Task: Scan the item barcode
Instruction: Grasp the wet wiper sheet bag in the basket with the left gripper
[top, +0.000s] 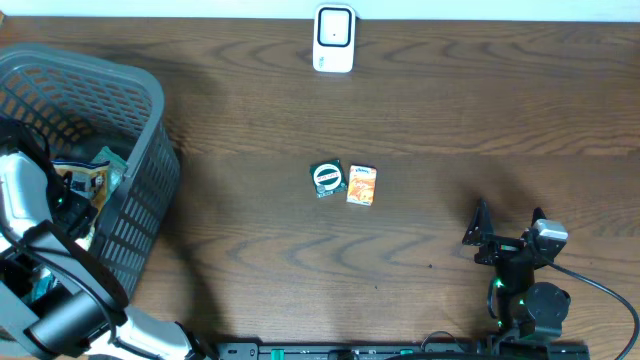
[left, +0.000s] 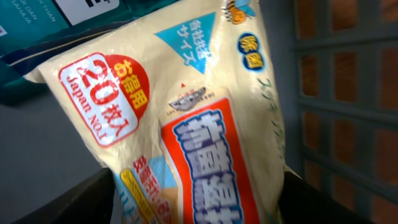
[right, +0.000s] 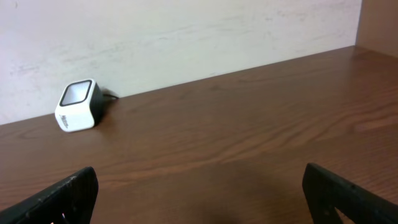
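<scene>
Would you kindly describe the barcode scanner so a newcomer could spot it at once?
Follow the brown wooden table to its far edge, by the pale wall. The scanner stands there alone, near the middle of that edge. It is a small white box with a dark-framed window, unlike the green packet and orange box lying mid-table.

Overhead: even, moderate light; counter (top: 420, 120) grain sharp; 1 soft shadow spreads beside the basket (top: 150, 110). Left wrist: packet (left: 186, 124) fills the frame, print soft and slightly blurred, basket behind out of focus. Right wrist: diffuse light, wall (right: 186, 37) bright, scanner (right: 79, 106) crisp, faint sheen on the counter.
</scene>
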